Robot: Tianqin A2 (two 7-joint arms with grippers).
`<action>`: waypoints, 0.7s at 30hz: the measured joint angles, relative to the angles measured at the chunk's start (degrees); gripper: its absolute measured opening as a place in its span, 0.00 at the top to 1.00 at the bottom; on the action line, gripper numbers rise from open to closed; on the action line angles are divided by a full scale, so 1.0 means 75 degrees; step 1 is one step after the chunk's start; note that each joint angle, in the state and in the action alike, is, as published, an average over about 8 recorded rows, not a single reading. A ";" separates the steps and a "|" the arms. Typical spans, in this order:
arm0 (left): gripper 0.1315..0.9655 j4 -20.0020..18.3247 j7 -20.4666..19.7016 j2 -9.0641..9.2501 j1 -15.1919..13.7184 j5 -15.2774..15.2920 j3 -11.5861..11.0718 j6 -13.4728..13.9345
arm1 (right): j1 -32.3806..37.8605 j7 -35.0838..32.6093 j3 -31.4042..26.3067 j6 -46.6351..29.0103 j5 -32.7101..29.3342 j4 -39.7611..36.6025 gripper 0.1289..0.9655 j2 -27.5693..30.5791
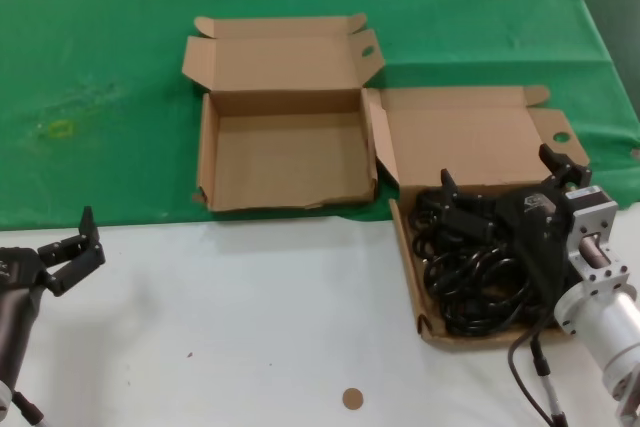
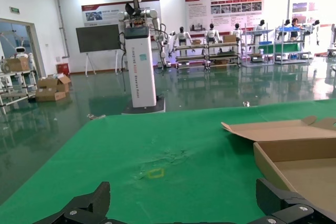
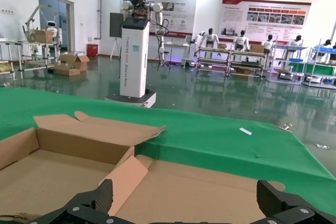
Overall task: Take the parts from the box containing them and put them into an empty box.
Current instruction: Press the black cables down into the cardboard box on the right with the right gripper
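Note:
The parts, black coiled power cords (image 1: 470, 272), lie heaped in the right brown box (image 1: 425, 322), whose lid (image 1: 470, 137) lies open behind it with a round hole in its tab. My right gripper (image 1: 503, 179) hovers over the back of the heap, open, with nothing between its fingers. In the right wrist view the right gripper (image 3: 186, 205) faces the lid (image 3: 220, 187) and the slanted flap (image 3: 123, 179). The empty box (image 1: 285, 157) stands to the left of the full one, on the green cloth. My left gripper (image 1: 75, 247) is open and parked at the near left.
Green cloth (image 1: 90, 77) covers the far half of the table and a white surface (image 1: 250, 317) the near half. A small brown disc (image 1: 352, 398) lies near the front edge. The empty box's corner shows in the left wrist view (image 2: 299, 156).

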 joint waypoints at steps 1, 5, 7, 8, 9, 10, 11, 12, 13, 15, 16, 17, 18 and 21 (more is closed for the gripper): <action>0.00 0.0000 0.0000 0.0000 0.0000 0.0000 0.0000 0.0000 | 0.0000 0.0000 0.0000 0.0000 0.0000 0.0000 0.00 0.0000; 0.00 0.0000 0.0000 0.0000 0.0000 0.0000 0.0000 0.0000 | 0.0000 0.0000 0.0000 0.0000 0.0000 0.0000 0.00 0.0000; 0.00 0.0000 0.0000 0.0000 0.0000 0.0000 0.0000 0.0000 | 0.0000 0.0000 0.0000 0.0000 0.0000 0.0000 0.00 0.0000; 0.00 0.0000 0.0000 0.0000 0.0000 0.0000 0.0000 0.0000 | 0.0000 0.0000 0.0000 0.0000 0.0000 0.0000 0.00 0.0000; 0.00 0.0000 0.0000 0.0000 0.0000 0.0000 0.0000 0.0000 | 0.0000 0.0000 0.0000 0.0000 0.0000 0.0000 0.00 0.0000; 0.00 0.0000 0.0000 0.0000 0.0000 0.0000 0.0000 0.0000 | 0.0000 0.0000 0.0000 0.0000 0.0000 0.0000 0.00 0.0000; 0.00 0.0000 0.0000 0.0000 0.0000 0.0000 0.0000 0.0000 | 0.0000 0.0000 0.0000 0.0000 0.0000 0.0000 0.00 0.0000; 0.01 0.0000 0.0000 0.0000 0.0000 0.0000 0.0000 0.0000 | 0.0000 0.0000 0.0000 0.0000 0.0000 0.0000 0.00 0.0000; 0.01 0.0000 0.0000 0.0000 0.0000 0.0000 0.0000 0.0000 | 0.0000 0.0000 0.0000 0.0000 0.0000 0.0000 0.00 0.0000; 0.02 0.0000 0.0000 0.0000 0.0000 0.0000 0.0000 0.0000 | 0.0000 0.0000 0.0000 0.0000 0.0000 0.0000 0.00 0.0000; 0.02 0.0000 0.0000 0.0000 0.0000 0.0000 0.0000 0.0000 | 0.0000 0.0000 0.0000 0.0000 0.0000 0.0000 0.00 0.0000; 0.03 0.0000 0.0000 0.0000 0.0000 0.0000 0.0000 0.0000 | 0.0000 0.0000 0.0000 0.0000 0.0000 0.0000 0.00 0.0000; 0.03 0.0000 0.0000 0.0000 0.0000 0.0000 0.0000 0.0000 | 0.0000 0.0000 0.0000 0.0001 0.0000 0.0000 0.00 0.0000; 0.03 0.0000 0.0000 0.0000 0.0000 0.0000 0.0000 0.0000 | -0.0005 0.0007 -0.0013 0.0013 0.0005 0.0006 0.00 0.0007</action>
